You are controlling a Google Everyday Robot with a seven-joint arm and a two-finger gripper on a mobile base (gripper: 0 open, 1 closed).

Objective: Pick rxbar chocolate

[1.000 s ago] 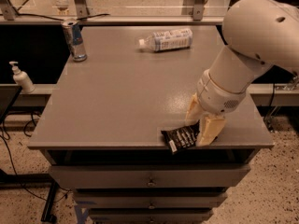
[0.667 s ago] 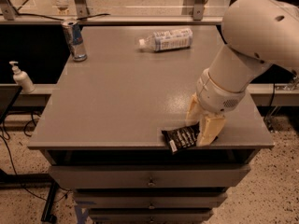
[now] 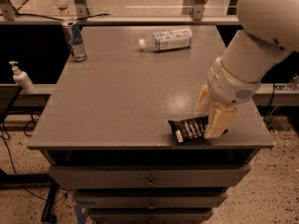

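The rxbar chocolate (image 3: pixel 186 129), a flat black bar with white lettering, is near the front edge of the grey table (image 3: pixel 117 106), right of centre. My gripper (image 3: pixel 206 124) is down at the bar's right end. Its two cream fingers (image 3: pixel 217 121) are closed on the bar, one on the far side of the bar's end and one on the near side. The bar is held just off the table top. The big white arm reaches in from the upper right and hides the table's right part.
A clear plastic bottle (image 3: pixel 166 39) lies on its side at the back centre. A slim blue-and-silver can (image 3: pixel 74 40) stands at the back left corner. A pump bottle (image 3: pixel 20 77) stands on a ledge left of the table. Drawers sit below the front edge.
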